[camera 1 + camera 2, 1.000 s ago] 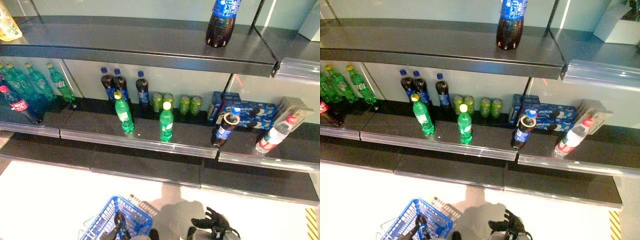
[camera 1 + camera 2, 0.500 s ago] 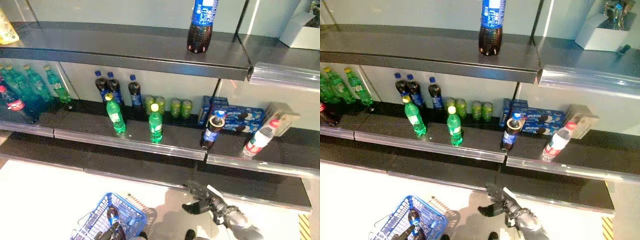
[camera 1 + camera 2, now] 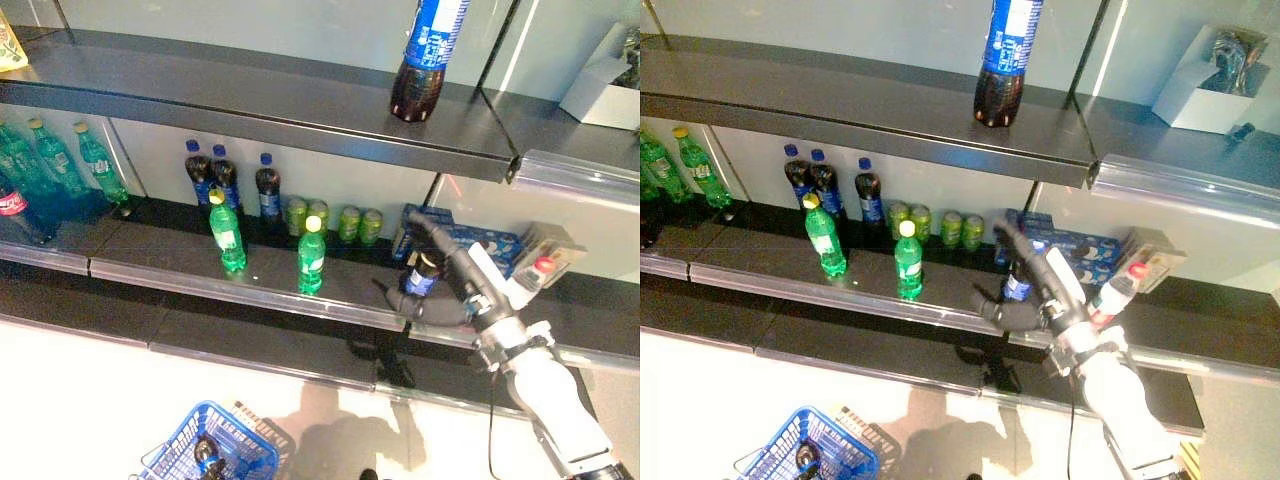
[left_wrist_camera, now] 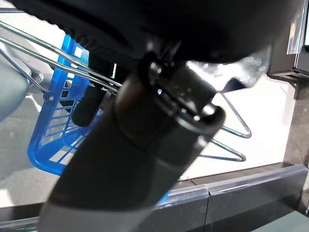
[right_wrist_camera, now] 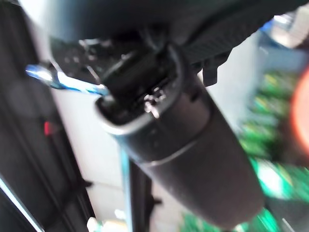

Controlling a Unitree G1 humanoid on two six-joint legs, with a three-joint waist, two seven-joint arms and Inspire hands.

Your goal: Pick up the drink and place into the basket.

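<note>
Dark grey shelves [image 3: 250, 95] run across a pale wall [image 3: 250, 20], with a clear plastic strip [image 3: 240, 285] along the front edge of the middle one. Below the lowest shelf lies a pale, brightly lit floor [image 3: 90, 390]. Right of the top shelf stands a white box [image 3: 1210, 95].

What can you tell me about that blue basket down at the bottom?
The blue basket is a plastic mesh shopping basket with wire handles, hanging low over the pale floor. A dark bottle with a blue label lies inside. In the left wrist view the left hand is at the wire handles; its grip is unclear.
</note>
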